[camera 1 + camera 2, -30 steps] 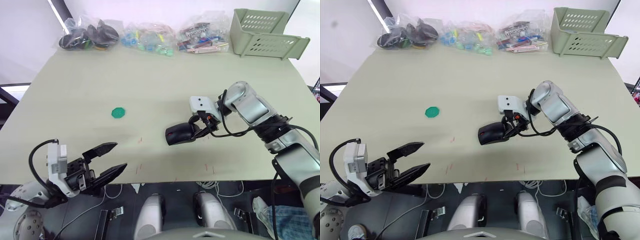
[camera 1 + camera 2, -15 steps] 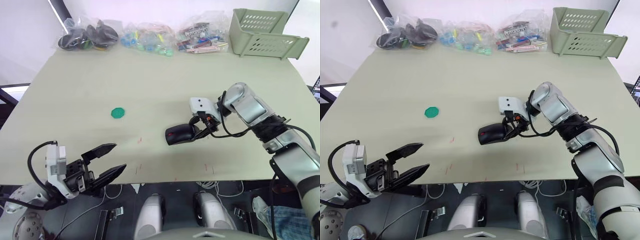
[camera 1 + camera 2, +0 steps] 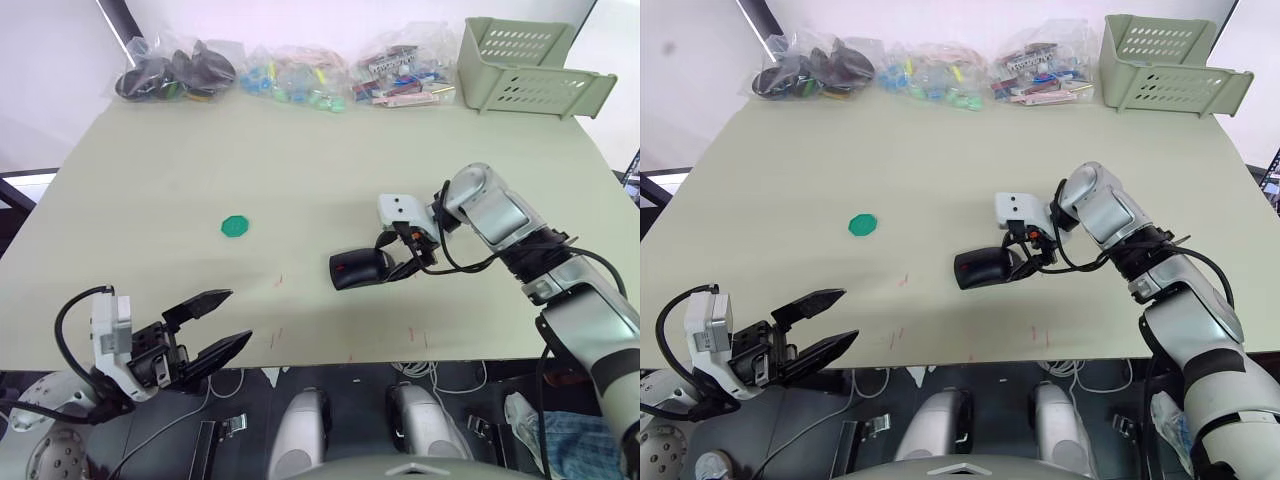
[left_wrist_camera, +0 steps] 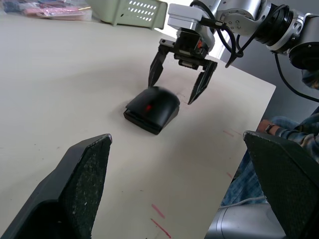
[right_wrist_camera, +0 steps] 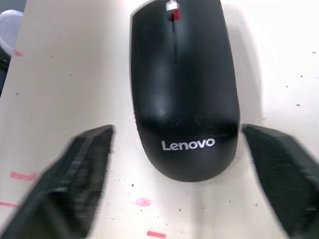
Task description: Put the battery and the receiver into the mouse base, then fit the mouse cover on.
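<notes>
The black mouse lies flat on the table with its glossy mouse cover seated on the mouse base; a red scroll wheel shows at its front. My right gripper is open just behind the mouse's rear end, one finger to each side and clear of it. My left gripper hangs open and empty off the table's near left edge, far from the mouse. The battery and the receiver are hidden.
Clear bags of parts line the far edge, with a green basket at the far right. A small green disc lies left of centre. Red marks dot the near table.
The mouse still lies flat in the same place. My right gripper's fingers now stand clear of its rear. My left gripper has stayed at the same height.
</notes>
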